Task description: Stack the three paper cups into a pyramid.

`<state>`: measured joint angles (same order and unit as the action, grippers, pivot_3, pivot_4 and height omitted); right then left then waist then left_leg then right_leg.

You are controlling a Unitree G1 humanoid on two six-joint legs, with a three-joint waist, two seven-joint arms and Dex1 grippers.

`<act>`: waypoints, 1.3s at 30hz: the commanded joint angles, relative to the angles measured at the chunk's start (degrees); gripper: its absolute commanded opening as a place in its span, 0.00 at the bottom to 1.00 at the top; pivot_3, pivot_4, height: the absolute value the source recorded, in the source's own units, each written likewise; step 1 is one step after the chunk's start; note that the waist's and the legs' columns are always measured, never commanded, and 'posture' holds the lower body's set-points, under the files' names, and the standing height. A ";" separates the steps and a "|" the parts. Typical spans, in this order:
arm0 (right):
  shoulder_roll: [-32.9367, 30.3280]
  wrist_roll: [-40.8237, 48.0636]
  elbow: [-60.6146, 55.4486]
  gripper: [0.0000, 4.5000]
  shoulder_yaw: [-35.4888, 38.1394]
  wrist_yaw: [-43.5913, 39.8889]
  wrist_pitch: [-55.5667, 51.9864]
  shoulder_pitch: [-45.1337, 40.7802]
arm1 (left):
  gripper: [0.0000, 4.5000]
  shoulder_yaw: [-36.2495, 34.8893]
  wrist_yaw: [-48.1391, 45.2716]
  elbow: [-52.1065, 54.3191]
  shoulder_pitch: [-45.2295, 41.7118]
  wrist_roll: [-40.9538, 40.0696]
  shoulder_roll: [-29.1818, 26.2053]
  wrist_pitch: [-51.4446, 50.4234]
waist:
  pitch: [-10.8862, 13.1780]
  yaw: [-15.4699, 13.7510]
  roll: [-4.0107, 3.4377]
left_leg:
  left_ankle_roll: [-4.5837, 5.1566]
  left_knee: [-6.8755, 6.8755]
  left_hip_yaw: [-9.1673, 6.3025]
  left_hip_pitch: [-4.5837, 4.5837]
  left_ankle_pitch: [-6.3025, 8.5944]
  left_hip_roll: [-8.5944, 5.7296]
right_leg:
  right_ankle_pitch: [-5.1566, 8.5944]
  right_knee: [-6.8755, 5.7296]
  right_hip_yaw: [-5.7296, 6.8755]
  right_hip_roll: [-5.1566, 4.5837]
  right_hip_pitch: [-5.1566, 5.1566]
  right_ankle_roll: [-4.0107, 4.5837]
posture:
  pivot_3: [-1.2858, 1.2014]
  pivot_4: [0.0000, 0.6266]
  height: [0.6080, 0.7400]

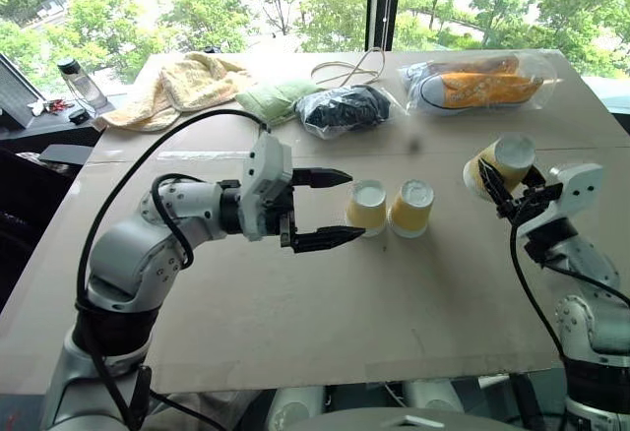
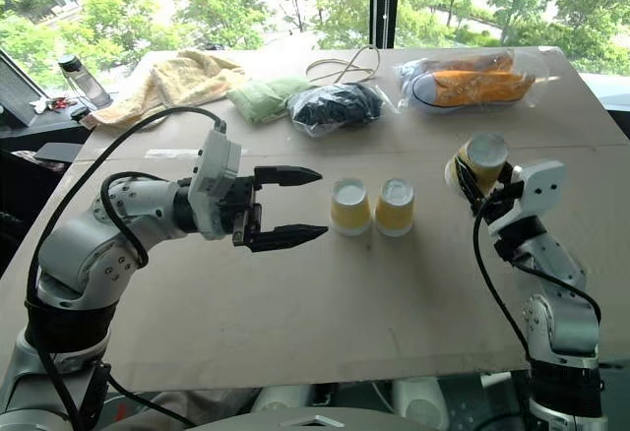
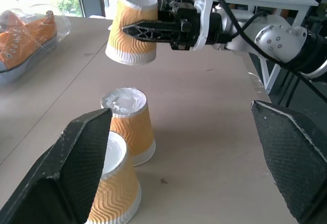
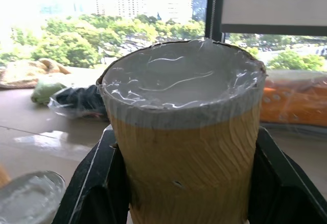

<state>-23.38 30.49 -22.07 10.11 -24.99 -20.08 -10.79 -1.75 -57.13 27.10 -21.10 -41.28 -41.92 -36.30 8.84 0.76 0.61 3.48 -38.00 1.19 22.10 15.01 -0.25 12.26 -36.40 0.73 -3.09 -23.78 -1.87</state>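
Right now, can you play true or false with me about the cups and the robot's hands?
1. Two paper cups stand upside down, side by side on the table. True.
2. The right gripper is empty. False: it is shut on the third cup, held up off the table.
3. The left gripper is open and holds nothing. True.
4. The pyramid is finished. False: no cup sits on top of the two yet.
5. The bagged orange sneakers lie between the two standing cups. False: they lie at the table's far side, by the window.
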 commanded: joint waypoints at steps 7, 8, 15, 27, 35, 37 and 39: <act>-3.80 8.17 -2.89 0.45 -8.81 -8.20 -13.49 -13.01 | 1.00 -7.64 6.37 7.48 6.93 -1.80 -1.91 -0.68 | 0.06 -0.82 0.09 | 0.01 0.06 -0.12 0.12 0.01 -0.01 | -0.04 0.15 0.14 -0.07 -0.02 -0.03 | 0.52 0.24 1.00; -3.96 7.45 -2.32 0.45 -9.64 -9.00 -13.36 -12.99 | 1.00 -8.14 6.93 8.12 7.55 -1.95 -2.03 -0.79 | 0.06 -0.85 0.09 | 0.02 0.06 -0.11 0.15 0.02 -0.01 | -0.04 0.21 0.14 -0.10 -0.02 -0.04 | 0.52 0.24 1.00; -5.84 5.16 -0.37 0.45 -11.39 -12.42 -13.07 -12.20 | 1.00 -9.56 9.17 10.40 9.05 -3.31 -2.50 -1.49 | 0.06 -1.28 0.09 | 0.04 0.02 -0.10 0.26 0.03 -0.03 | -0.05 0.33 0.18 -0.35 -0.03 -0.04 | 0.52 0.24 1.00; -5.00 2.37 0.62 0.55 -10.86 -12.26 -12.19 -12.20 | 1.00 -8.35 9.50 9.91 7.93 -3.49 -2.39 -1.44 | 0.06 -1.40 0.09 | 0.04 0.02 -0.11 0.27 0.03 -0.03 | -0.05 0.34 0.20 -0.30 -0.03 -0.04 | 0.52 0.24 1.00; -3.64 4.15 -0.42 0.99 -8.33 -11.16 -13.29 -12.57 | 1.00 -8.22 8.56 8.91 7.26 -3.52 -2.56 -1.24 | 0.06 -1.40 0.09 | 0.04 0.02 -0.11 0.27 0.03 -0.03 | -0.05 0.36 0.19 -0.11 -0.03 -0.04 | 0.52 0.24 1.00; -4.13 5.84 -1.87 0.99 -7.04 -11.54 -13.96 -11.53 | 1.00 -8.28 8.26 8.96 7.51 -3.80 -2.58 -1.36 | 0.06 -1.41 0.08 | 0.04 0.02 -0.11 0.29 0.03 -0.03 | -0.05 0.37 0.20 -0.11 -0.03 -0.04 | 0.52 0.24 1.00; -4.76 7.37 -2.87 0.99 -5.38 -11.89 -14.32 -10.13 | 1.00 -8.54 8.15 9.25 8.01 -4.84 -2.16 -1.80 | 0.06 -1.51 0.09 | 0.04 0.02 -0.13 0.30 0.03 -0.03 | -0.05 0.39 0.20 -0.13 -0.03 -0.04 | 0.52 0.24 1.00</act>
<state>-27.53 35.90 -22.26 2.16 -36.31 -34.15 -21.53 -9.41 -48.68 35.40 -13.18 -44.50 -43.70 -38.39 8.90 -0.75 0.70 3.52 -37.98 1.04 22.41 15.04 -0.28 12.20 -36.00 0.94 -3.23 -23.81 -1.91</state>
